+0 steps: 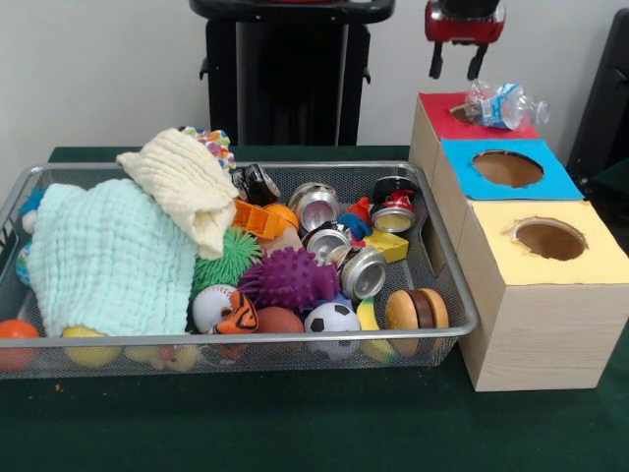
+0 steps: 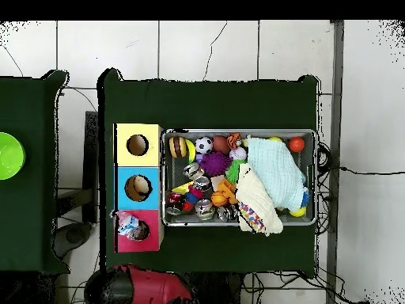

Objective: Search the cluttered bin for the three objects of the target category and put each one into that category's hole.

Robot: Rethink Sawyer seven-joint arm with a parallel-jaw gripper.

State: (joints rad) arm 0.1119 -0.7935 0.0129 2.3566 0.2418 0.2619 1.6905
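A see-through plastic bottle [image 1: 503, 103] with a blue label lies on its side across the red-surround hole, at the far end of the wooden box; it also shows in the overhead view [image 2: 127, 226]. My gripper [image 1: 457, 67] hangs open and empty just above and behind it, fingers apart. The blue-surround hole [image 1: 507, 168] [image 2: 138, 188] is the middle one. The wire-mesh bin [image 1: 295, 167] [image 2: 237, 132] stands beside the box, full of clutter. No other clear bottle shows in the bin.
The yellow-surround hole [image 1: 550, 239] is nearest the camera. The bin holds silver cans [image 1: 362, 272], a mint cloth [image 1: 108, 256], a cream cloth [image 1: 187, 182], a purple spiky ball [image 1: 288, 278], a soccer ball [image 1: 331, 320] and other toys. A green bowl [image 2: 6, 155] sits on a side table.
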